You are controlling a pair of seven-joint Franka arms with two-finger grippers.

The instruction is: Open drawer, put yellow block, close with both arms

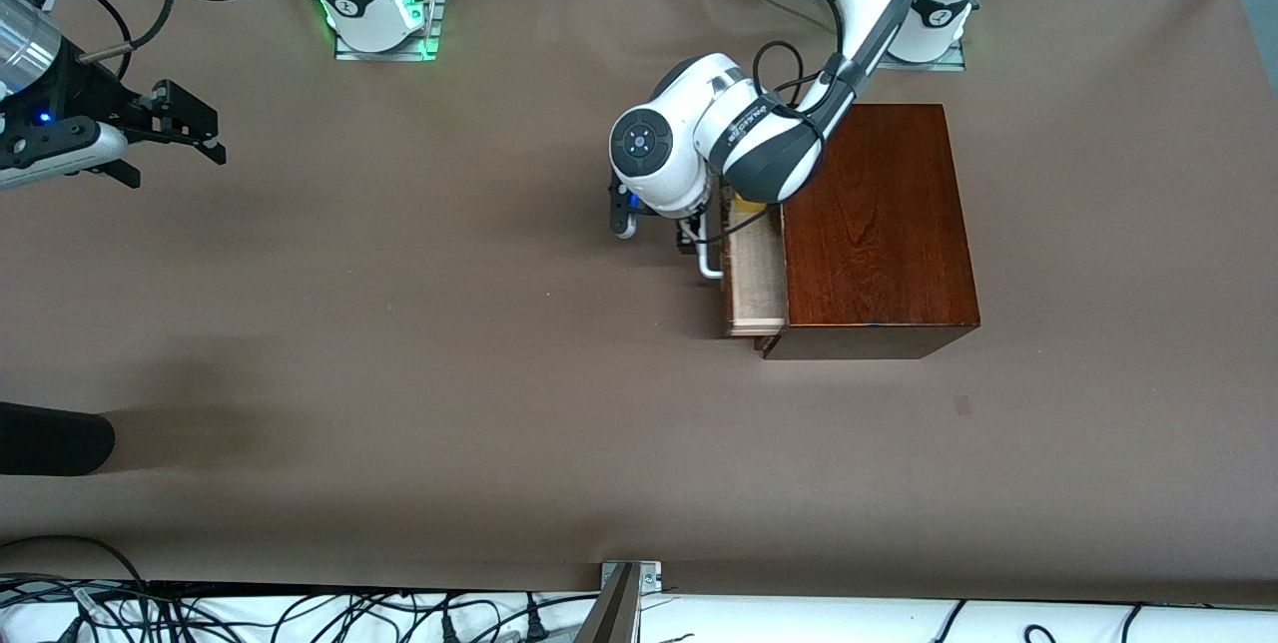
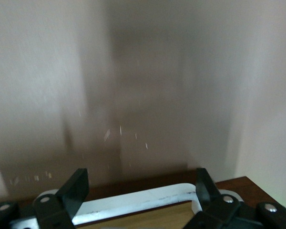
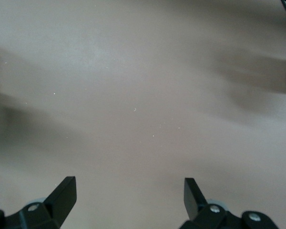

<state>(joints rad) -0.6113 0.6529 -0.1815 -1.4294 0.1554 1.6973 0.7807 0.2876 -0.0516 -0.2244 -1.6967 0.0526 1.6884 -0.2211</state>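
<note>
Reaching over the part-open drawer (image 1: 756,276), left gripper (image 2: 139,193) spread astride its white handle (image 1: 710,259), wrist hiding most of the yellow block (image 1: 747,201), drawer facing the right arm's end, right gripper (image 1: 185,129) spread over bare table (image 1: 399,323).

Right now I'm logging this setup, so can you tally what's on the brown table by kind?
Glossy reddish-brown wooden box with partly open pale-wood drawer: 1
White bar handle on the drawer: 1
Small yellow block, barely visible in the drawer: 1
Black two-finger grippers, left and right: 2
Total: 5
</note>
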